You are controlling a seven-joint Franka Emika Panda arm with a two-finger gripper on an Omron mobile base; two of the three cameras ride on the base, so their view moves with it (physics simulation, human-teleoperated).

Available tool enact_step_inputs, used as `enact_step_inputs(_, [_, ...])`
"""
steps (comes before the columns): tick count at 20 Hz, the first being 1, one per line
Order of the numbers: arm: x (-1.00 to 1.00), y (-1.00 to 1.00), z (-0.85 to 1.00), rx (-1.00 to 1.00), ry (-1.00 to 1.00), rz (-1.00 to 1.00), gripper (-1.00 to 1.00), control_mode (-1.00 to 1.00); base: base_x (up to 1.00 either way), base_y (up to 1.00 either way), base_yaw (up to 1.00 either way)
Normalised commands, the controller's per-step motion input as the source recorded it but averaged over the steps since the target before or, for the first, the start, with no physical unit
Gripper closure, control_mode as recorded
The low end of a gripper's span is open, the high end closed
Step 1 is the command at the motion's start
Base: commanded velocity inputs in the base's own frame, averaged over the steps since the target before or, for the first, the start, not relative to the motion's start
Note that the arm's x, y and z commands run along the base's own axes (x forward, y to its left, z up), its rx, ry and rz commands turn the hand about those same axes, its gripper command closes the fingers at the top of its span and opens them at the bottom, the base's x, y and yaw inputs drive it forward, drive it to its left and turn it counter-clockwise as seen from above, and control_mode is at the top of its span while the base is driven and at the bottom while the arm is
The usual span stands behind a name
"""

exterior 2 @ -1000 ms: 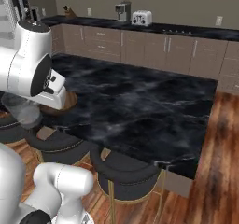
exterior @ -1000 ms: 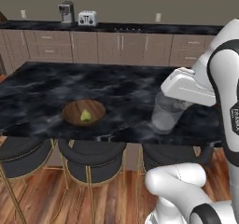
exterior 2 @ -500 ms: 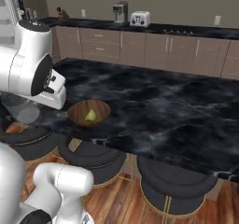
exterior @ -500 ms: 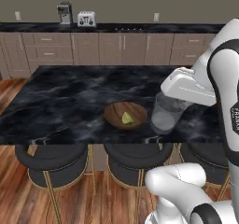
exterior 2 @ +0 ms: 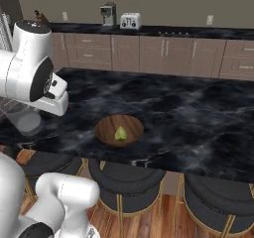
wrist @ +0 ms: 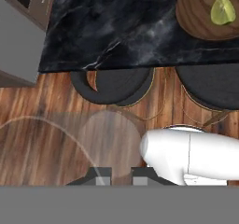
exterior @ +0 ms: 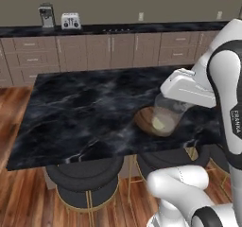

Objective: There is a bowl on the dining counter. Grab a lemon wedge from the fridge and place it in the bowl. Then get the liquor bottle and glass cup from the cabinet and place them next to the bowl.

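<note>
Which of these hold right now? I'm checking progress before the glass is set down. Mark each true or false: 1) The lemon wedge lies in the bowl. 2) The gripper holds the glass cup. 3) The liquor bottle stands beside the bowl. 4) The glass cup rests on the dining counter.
1) True: the lemon wedge lies in the bowl.
2) True: the gripper is shut on the glass cup.
3) False: no bottle stands on the dining counter.
4) False: the cup is held above the stools and floor, off the counter's edge.
</note>
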Motion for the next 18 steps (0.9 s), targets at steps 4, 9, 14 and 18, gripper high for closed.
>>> enact_step_inputs(4, [0.00,0.00,0.00,0.00,0.00,0.00,1.00,1.00,0.88,0.23,-0.25])
enact_step_inputs(9, [0.84,0.01,-0.18,-0.09,0.04,-0.17,1.00,-1.00,0.00,0.00,0.00])
enact_step_inputs(14, [0.97,0.24,-0.46,-0.07,0.05,-0.08,1.00,-1.00,0.00,0.00,0.00])
enact_step_inputs(18, [0.75,0.52,-0.76,0.00,0.15,0.00,1.00,-1.00,0.00,0.00,0.00])
